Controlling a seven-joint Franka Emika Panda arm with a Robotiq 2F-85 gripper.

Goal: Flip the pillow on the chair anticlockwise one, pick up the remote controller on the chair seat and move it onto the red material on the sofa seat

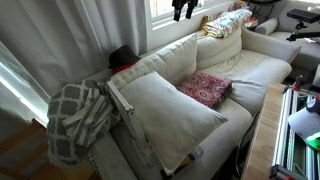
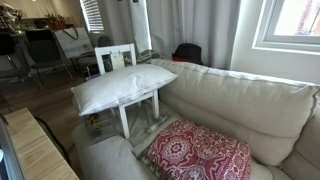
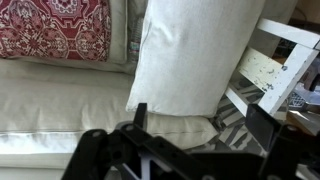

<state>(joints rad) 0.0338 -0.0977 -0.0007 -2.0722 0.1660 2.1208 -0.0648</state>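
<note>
The big cream-white pillow [image 1: 170,118] lies tilted across a white wooden chair frame [image 2: 128,58] at the sofa's end, and it shows in both exterior views [image 2: 120,88] and in the wrist view [image 3: 190,50]. The red patterned cloth [image 1: 206,88] lies flat on the cream sofa seat [image 1: 250,95]; it also shows in an exterior view [image 2: 200,152] and the wrist view [image 3: 55,28]. My gripper [image 3: 200,112] is open and empty, hovering above the sofa back. The remote controller is hidden or out of view.
A grey-white lattice blanket [image 1: 75,120] hangs over the sofa arm beside the chair and shows under the chair frame [image 3: 235,122]. A dark object [image 2: 187,52] sits behind the sofa back. A wooden table [image 2: 35,150] stands in front of the sofa.
</note>
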